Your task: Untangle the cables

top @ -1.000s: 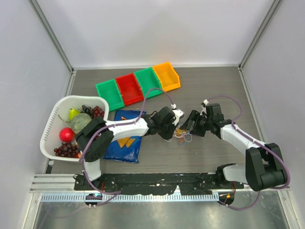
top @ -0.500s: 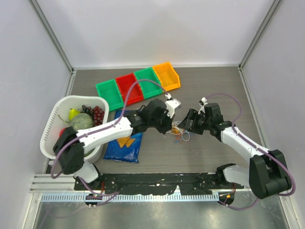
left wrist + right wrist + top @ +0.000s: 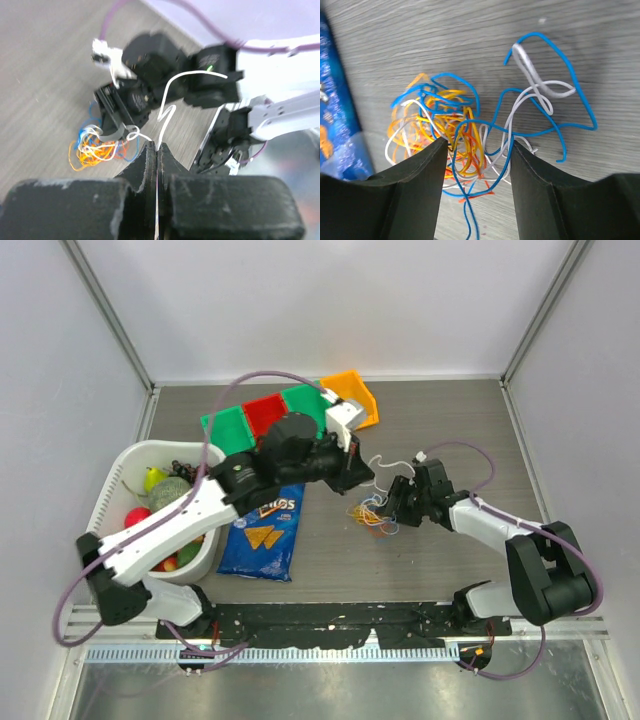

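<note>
**Q:** How are the 2 arms posed over the desk [image 3: 450, 430]?
**A:** The left arm [image 3: 180, 520] slants up from its base over the basket [image 3: 150, 446]. The right arm [image 3: 480, 525] reaches low toward the left.
**Q:** And the tools?
**A:** The left tool [image 3: 157, 151] is clenched on a white strand [image 3: 167, 102]. The right tool [image 3: 478, 146] is released, straddling the cables [image 3: 451, 131] lying on the desk between both arms.

Left arm [image 3: 190, 515] and right arm [image 3: 490, 527], white link shells, black joint housings, purple hoses [image 3: 255, 377] along each, matte black fingers [image 3: 405, 195]
</note>
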You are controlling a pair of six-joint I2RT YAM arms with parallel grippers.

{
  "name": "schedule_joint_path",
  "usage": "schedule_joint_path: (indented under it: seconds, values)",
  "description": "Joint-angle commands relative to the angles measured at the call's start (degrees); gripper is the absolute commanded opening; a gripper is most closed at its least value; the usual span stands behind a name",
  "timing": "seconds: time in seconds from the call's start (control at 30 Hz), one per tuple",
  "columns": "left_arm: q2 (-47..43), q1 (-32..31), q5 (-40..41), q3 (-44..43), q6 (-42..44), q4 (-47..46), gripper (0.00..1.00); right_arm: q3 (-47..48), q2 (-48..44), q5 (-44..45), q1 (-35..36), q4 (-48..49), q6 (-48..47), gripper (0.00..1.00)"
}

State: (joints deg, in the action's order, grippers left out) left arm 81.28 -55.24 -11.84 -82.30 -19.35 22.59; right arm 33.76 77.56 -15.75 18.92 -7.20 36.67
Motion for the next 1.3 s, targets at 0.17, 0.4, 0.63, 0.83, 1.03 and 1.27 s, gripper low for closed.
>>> schedule_joint_path:
  seconds: [0.17, 0.4, 0.63, 0.83, 1.03, 1.27]
  values:
    - [-12.11, 0.22, 11.29, -7.08, 1.16, 1.22, 0.00, 4.29, -5.66, 19.17, 0.15, -10.19, -0.97, 0.62]
    - [-16.76, 2.24, 19.32, -2.34, -2.44, -2.63, 0.00, 11.05, -8.65, 22.18, 0.07, -17.74, -9.23, 0.73]
    - [-15.27, 4.53, 15.88, -2.69, -7.27, 1.40, 0.00, 17.12, -17.70, 3.66, 0.86, -16.18, -15.22, 0.78]
    - [-15.62, 8.57, 12.28, 1.35, -14.04, 0.70, 0.00, 19.87, -17.88, -15.68, 0.77, -5.69, 1.45, 0.77]
    - [-15.62, 10.24, 12.10, 3.46, -16.24, -0.09, 0.00, 13.35, -19.46, -20.39, 1.21, 11.70, 28.20, 0.70]
    - [-14.22, 11.03, 7.62, 4.25, -18.26, -0.96, 0.00, 11.07, -21.75, -16.94, 1.74, 18.25, 26.62, 0.73]
